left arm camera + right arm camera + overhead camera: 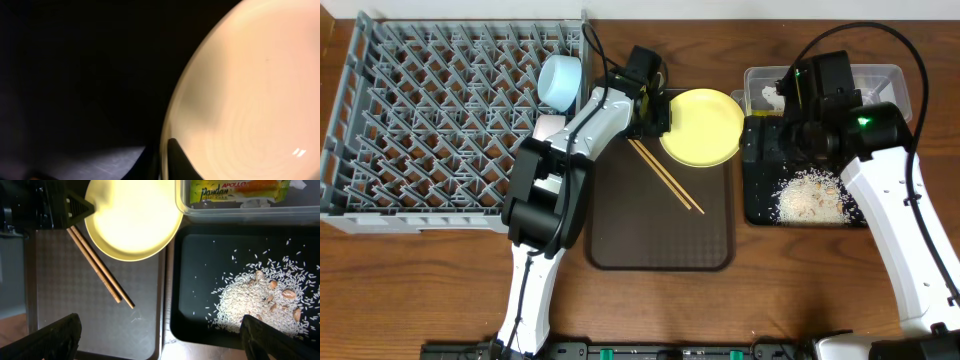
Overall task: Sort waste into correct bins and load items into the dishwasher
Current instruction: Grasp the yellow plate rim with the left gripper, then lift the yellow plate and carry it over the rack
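Yellow plate (702, 128), at the brown tray's (660, 240) far corner, is clamped at its rim by the closed jaws of the left gripper (662, 112). Jaws of the right gripper (160, 327) are held wide apart above the black tray (756, 195).

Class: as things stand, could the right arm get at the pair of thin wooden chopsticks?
Probably yes. The thin wooden chopsticks lie uncovered on the brown serving tray, and the right claw hangs open nearby. The left claw, shut on the round yellow plate by their far end, may crowd it.
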`<state>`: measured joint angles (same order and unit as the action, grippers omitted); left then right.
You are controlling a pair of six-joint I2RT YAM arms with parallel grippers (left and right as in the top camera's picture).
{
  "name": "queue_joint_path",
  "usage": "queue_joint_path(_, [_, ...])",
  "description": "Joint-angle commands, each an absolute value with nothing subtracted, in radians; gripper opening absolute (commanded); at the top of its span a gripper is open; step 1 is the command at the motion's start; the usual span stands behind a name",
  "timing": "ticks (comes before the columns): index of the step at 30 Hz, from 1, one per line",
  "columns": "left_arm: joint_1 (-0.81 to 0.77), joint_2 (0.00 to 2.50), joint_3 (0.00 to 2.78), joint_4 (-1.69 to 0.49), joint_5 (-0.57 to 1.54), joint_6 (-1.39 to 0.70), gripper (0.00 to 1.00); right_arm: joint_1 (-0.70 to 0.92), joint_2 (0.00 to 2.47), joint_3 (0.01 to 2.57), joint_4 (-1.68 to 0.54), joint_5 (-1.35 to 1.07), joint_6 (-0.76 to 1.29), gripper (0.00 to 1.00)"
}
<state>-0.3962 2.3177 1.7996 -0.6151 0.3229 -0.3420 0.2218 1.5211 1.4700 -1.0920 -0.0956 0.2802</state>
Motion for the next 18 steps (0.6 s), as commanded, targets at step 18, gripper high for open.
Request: queue_joint_path(18, [-0.327,2.168,1.792,-0.666,0.236,-0.307,0.07,0.216,1.524,1.47,-1.093,-0.086,0.272,0.99])
